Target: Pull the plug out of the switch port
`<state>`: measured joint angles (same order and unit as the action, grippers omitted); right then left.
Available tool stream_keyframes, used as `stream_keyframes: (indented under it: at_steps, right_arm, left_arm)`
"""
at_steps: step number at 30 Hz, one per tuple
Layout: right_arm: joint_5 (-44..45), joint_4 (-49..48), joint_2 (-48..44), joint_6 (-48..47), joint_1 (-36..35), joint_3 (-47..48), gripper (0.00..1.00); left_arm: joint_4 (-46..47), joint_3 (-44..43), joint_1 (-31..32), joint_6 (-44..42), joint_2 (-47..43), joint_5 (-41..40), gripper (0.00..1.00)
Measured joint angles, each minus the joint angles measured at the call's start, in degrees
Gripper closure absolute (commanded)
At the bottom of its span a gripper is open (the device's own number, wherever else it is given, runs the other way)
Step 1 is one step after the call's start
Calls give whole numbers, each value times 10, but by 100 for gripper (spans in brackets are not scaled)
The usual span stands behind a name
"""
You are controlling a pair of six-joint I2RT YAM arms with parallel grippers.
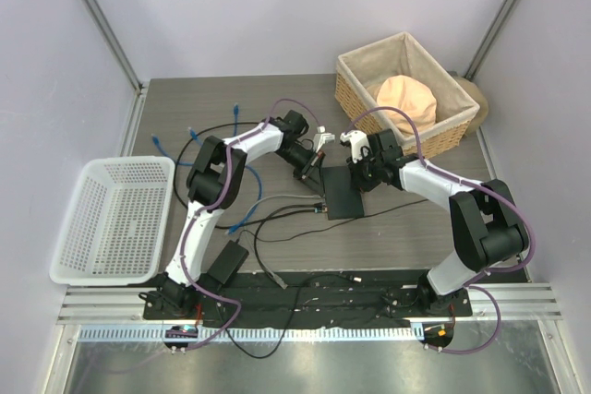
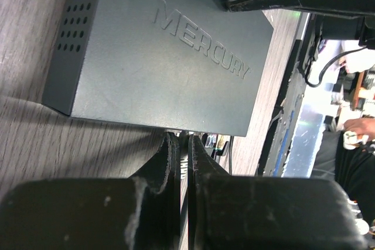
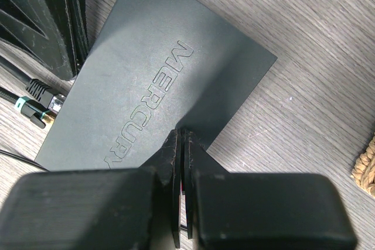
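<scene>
Grey table: one switch, one wicker basket, one white basket

Grey table with switch, wicker basket, white crate, loose cables.

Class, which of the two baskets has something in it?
The woven wicker basket at far right: a peach-coloured lump lies in it. The white plastic basket is empty.
</scene>
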<state>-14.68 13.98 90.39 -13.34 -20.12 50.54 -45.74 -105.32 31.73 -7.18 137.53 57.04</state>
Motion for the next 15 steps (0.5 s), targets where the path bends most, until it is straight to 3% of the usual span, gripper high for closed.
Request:
stream_keyframes:
  at_steps: [15]
  right_arm:
    - [-5, -2, 2, 0, 0, 1, 99]
  left_arm:
    - [-83, -52, -3, -68, 20, -10, 100]
